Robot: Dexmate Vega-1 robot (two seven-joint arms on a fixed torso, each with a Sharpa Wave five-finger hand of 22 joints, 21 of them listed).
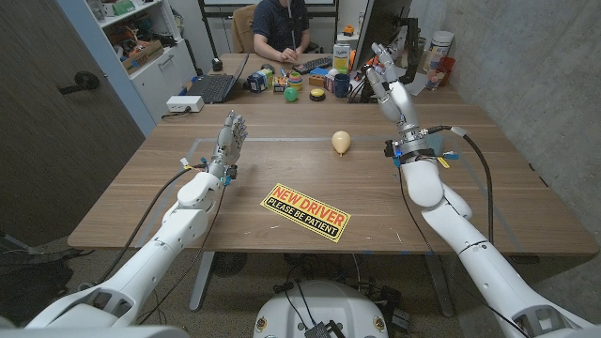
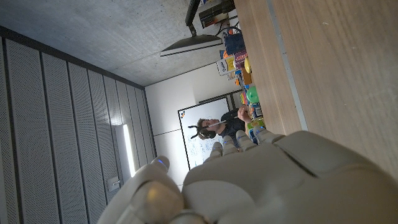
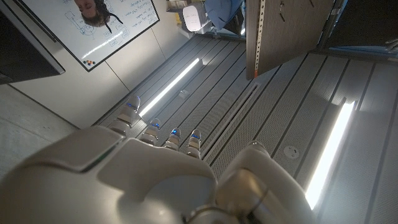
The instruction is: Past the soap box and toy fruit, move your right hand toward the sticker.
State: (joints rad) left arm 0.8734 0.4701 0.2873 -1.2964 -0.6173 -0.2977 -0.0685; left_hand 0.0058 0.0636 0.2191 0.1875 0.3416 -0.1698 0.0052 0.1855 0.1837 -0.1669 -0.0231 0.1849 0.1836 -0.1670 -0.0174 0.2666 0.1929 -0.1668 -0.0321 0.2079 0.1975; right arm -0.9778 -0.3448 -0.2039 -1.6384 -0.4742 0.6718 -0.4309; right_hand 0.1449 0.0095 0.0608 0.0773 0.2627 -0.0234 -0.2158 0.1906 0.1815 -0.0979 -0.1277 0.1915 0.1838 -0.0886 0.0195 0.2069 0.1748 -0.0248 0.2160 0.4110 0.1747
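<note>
A yellow and black sticker (image 1: 305, 211) reading NEW DRIVER lies on the wooden table (image 1: 282, 169) near its front middle. A tan toy fruit (image 1: 341, 142) sits behind it at mid table. My right hand (image 1: 383, 75) is raised high above the table's far right, fingers apart and holding nothing, well behind and to the right of the sticker. Its back (image 3: 137, 180) faces the wrist camera with the fingers reaching toward the ceiling. My left hand (image 1: 229, 137) is held level at the left, fingers forward, empty; its back (image 2: 261, 180) is close to its wrist camera.
Clutter lines the far edge: a laptop (image 1: 214, 87), a green ball (image 1: 293, 94), a dark mug (image 1: 342, 86), small boxes and cans. A person (image 1: 282, 28) sits behind the table. A white box (image 1: 184, 103) lies at the far left. A concrete wall stands close on the right.
</note>
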